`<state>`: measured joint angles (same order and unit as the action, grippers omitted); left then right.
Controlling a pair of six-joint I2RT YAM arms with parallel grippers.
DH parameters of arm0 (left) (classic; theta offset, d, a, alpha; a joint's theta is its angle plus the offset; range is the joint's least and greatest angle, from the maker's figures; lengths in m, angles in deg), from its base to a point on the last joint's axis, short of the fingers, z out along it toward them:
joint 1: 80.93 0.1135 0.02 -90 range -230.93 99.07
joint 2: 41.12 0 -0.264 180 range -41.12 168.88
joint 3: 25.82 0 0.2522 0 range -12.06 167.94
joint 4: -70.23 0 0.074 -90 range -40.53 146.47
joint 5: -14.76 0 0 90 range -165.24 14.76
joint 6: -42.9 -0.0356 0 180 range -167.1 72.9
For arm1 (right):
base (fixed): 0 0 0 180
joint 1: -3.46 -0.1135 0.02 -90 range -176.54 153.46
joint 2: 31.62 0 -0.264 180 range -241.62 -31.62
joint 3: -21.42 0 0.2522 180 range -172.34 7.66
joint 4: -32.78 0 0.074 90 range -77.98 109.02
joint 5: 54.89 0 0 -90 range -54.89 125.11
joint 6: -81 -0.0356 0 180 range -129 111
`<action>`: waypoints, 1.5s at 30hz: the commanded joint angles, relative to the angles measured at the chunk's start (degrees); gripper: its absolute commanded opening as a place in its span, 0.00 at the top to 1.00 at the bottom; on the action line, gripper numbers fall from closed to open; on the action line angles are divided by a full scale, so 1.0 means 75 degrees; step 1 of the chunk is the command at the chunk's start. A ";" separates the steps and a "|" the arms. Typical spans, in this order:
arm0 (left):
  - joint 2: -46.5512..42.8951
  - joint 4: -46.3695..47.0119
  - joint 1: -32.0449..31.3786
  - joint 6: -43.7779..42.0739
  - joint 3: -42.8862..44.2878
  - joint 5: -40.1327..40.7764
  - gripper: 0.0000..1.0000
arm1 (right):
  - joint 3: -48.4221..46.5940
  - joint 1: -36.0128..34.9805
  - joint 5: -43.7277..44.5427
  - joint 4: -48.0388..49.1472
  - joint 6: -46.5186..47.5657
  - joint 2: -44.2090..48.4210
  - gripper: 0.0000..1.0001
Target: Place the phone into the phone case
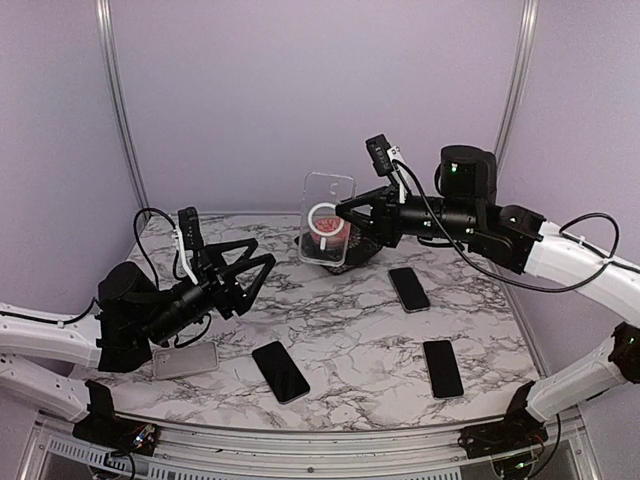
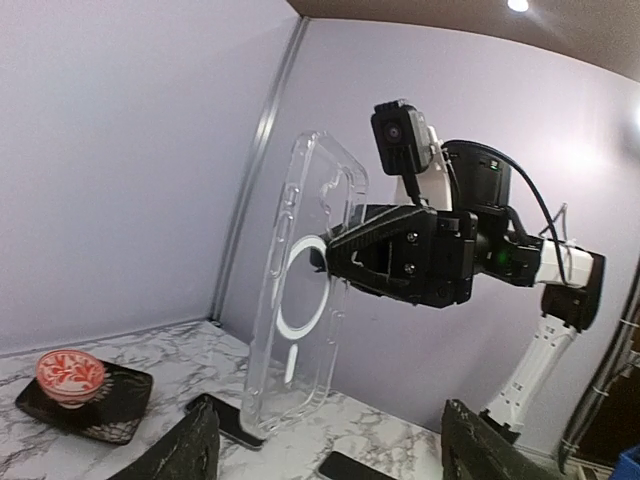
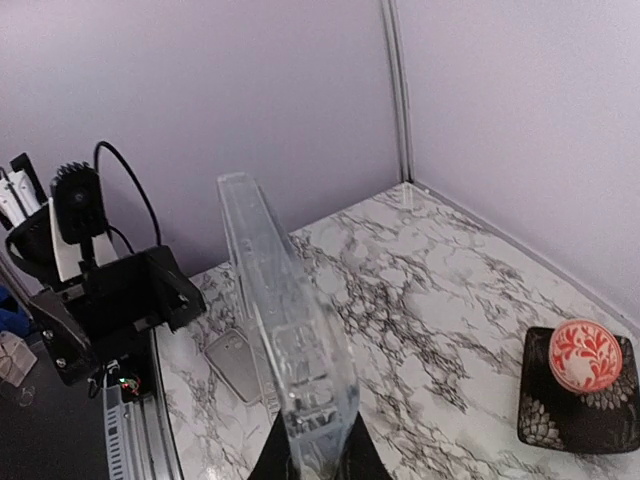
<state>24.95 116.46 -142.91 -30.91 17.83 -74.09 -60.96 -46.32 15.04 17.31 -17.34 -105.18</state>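
Observation:
My right gripper (image 1: 345,212) is shut on a clear phone case (image 1: 328,218) with a white ring and holds it upright in the air above the back of the table. The case shows edge-on between the right fingers in the right wrist view (image 3: 285,330) and face-on in the left wrist view (image 2: 300,290). My left gripper (image 1: 260,255) is open and empty, raised at mid-left, its jaws pointing towards the case from a distance. Three dark phones lie flat: one front centre (image 1: 280,371), one right of centre (image 1: 409,289), one front right (image 1: 443,368).
A red patterned bowl (image 1: 325,228) sits on a black tray (image 1: 352,252) at the back, behind the case; the bowl also shows in the right wrist view (image 3: 585,357). A silvery flat phone-sized slab (image 1: 185,360) lies at front left. Lilac walls close off the back and sides.

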 commanded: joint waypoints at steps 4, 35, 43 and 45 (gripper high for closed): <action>-0.1575 -0.1947 0.0021 -0.0576 -0.0513 0.3752 0.24 | -0.0603 0.0718 -0.0996 -0.4979 0.0264 -0.1284 1.00; -0.1546 -0.2865 0.0025 -0.1043 -0.0195 0.3994 0.23 | 0.1157 0.1759 0.4573 -0.6054 -0.1949 -0.1322 0.01; -0.1300 -0.2865 0.0034 -0.1025 -0.0165 0.3580 0.19 | 0.3100 0.2284 0.3859 -0.6097 -0.3138 -0.0251 0.01; -0.1260 -0.2865 0.0026 -0.1011 -0.0172 0.3551 0.18 | 0.3303 0.2312 0.3541 -0.5963 -0.3133 -0.0283 0.01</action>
<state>14.89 95.30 -142.82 -37.99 14.90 -46.38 -37.24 -29.84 43.56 -27.68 -36.85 -108.83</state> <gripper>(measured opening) 0.811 0.987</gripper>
